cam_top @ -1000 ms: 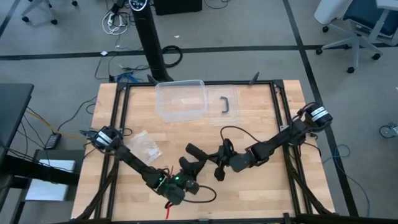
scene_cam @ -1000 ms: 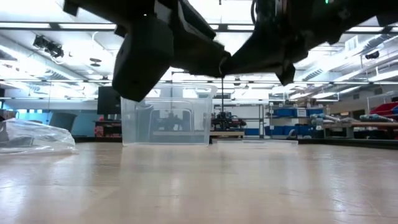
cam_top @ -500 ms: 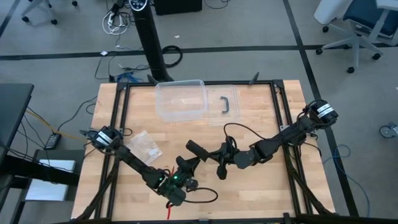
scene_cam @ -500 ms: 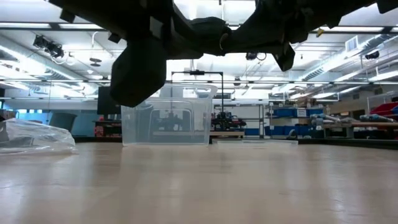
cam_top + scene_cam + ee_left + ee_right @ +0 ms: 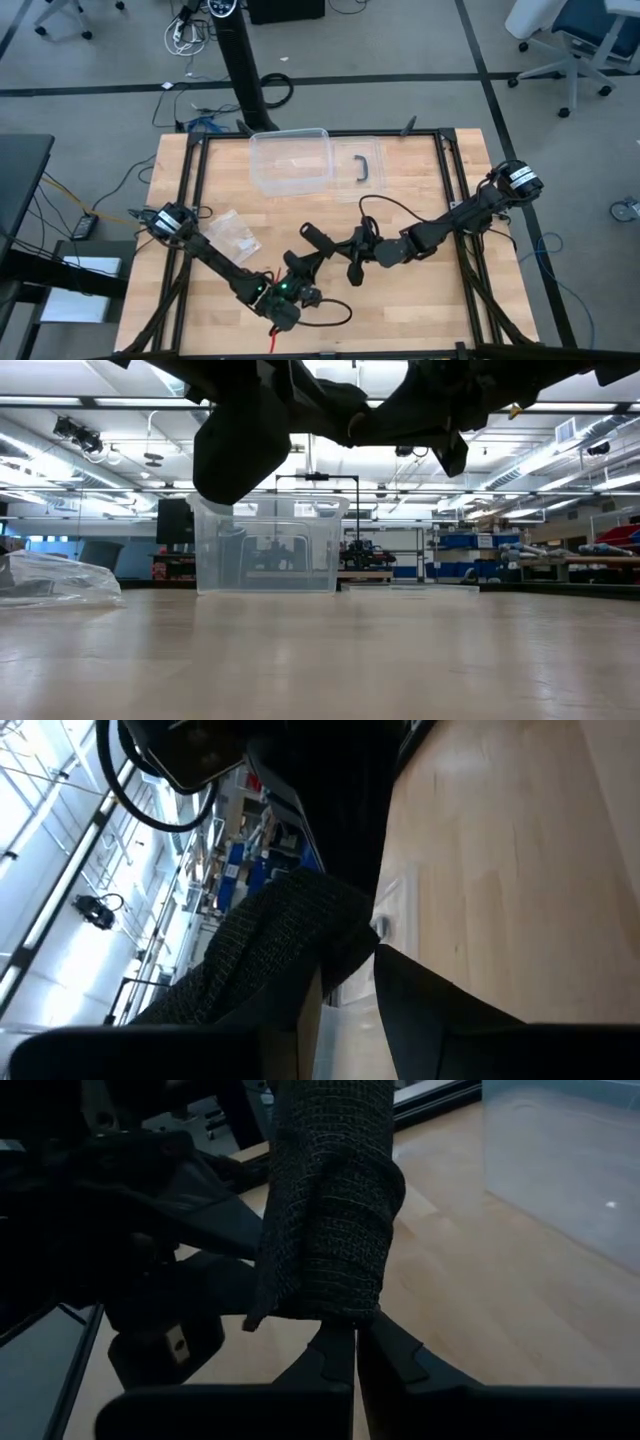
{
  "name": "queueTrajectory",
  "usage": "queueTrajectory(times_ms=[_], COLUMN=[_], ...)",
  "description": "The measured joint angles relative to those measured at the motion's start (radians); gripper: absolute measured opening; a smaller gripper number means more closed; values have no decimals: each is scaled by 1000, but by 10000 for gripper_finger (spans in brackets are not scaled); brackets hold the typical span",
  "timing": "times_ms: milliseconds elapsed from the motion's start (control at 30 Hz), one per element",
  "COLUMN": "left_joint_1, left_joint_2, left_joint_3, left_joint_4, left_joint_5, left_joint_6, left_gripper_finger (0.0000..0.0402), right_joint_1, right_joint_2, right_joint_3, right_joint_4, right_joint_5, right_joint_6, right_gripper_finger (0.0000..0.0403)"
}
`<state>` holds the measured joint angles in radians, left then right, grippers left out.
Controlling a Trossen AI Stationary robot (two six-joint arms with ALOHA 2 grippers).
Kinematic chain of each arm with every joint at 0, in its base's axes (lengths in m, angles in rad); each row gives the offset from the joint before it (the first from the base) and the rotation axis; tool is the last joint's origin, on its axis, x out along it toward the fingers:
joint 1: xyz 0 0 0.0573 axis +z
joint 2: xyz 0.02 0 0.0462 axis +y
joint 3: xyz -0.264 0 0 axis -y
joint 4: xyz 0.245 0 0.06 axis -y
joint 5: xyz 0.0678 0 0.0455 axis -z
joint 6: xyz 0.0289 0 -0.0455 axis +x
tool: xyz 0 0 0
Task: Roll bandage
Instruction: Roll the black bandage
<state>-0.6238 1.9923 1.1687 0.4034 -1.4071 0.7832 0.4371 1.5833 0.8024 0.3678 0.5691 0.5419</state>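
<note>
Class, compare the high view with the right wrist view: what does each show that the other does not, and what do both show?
Only the high view shows the crinkly plastic bag and the left arm's whole reach. Only the right wrist view shows the bandage's knitted weave and the right gripper shut on its lower edge. Both show the bandage, the clear box and the wooden table.

Premises: a robotics laboratory or open workshop hall. Evidence: a wooden table [image 5: 420, 180] bounded by a black metal frame [image 5: 455, 190] stands on grey carpet crossed by dark floor lines; loose cables [image 5: 185, 35] trail beside a black pedestal column [image 5: 240, 60]; wheeled office chairs [image 5: 570, 45] stand nearby. Beyond the table: long ceiling strip lights [image 5: 120, 402], shelving holding blue bins [image 5: 465, 542].
</note>
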Motion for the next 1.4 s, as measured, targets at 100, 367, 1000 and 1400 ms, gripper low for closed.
queueTrajectory(times_ms=[100,367,1000,1400], left_joint_1=[-13,-23,12,-14], left_joint_2=[0,-2,-2,-2], left_joint_3=[2,3,3,3], left_joint_4=[5,-7,-14,-14], left_joint_5=[-4,-21,-38,-59], left_joint_6=[2,1,2,0], left_gripper_finger=[102,102,35,1], right_joint_1=[-8,-17,-16,-13], right_joint_2=[0,1,2,0], right_joint_3=[0,0,-2,0], right_joint_4=[-1,1,33,41], right_joint_5=[-17,-28,-50,-24], right_joint_6=[-1,-3,-24,-40], right_gripper_finger=[0,0,0,0])
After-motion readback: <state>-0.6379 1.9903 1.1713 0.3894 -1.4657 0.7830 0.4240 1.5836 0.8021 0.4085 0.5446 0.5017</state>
